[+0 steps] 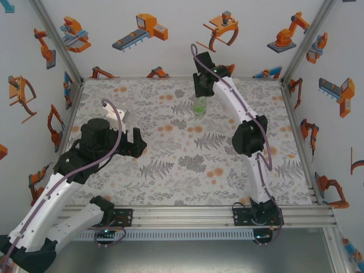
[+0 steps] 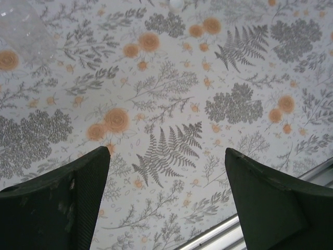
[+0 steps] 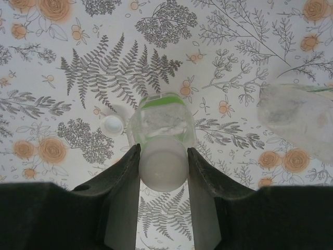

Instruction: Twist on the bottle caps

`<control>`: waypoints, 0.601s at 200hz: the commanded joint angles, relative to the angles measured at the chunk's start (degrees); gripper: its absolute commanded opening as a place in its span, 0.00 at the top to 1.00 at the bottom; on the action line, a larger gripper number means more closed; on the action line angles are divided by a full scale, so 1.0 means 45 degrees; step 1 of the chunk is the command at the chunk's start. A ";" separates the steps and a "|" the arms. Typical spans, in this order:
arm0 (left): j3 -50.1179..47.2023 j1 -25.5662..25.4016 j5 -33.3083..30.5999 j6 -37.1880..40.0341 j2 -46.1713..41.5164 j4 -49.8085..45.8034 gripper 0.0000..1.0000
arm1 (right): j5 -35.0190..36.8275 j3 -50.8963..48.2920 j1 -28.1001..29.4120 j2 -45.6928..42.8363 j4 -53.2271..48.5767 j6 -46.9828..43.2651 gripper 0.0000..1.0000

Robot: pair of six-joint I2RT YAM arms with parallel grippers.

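Right gripper [image 3: 163, 152] pinches pale round cap [image 3: 162, 169] atop short translucent green bottle [image 1: 200, 106], upper centre of top view. Bottle axis upright, directly under fingers. Left gripper [image 1: 138, 142] spread, well apart, centre left.

A clear bottle [image 3: 299, 117] -- blurred, hazy -- runs off the right edge.

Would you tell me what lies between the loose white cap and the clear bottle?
In the right wrist view, the green bottle, gripped by the right gripper, lies between the white cap and the clear bottle.
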 commanded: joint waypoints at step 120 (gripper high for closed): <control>-0.0040 0.0096 -0.0391 -0.0190 -0.0214 -0.0596 0.17 | 0.0790 0.0458 -0.0708 0.0430 -0.0071 0.0274 0.69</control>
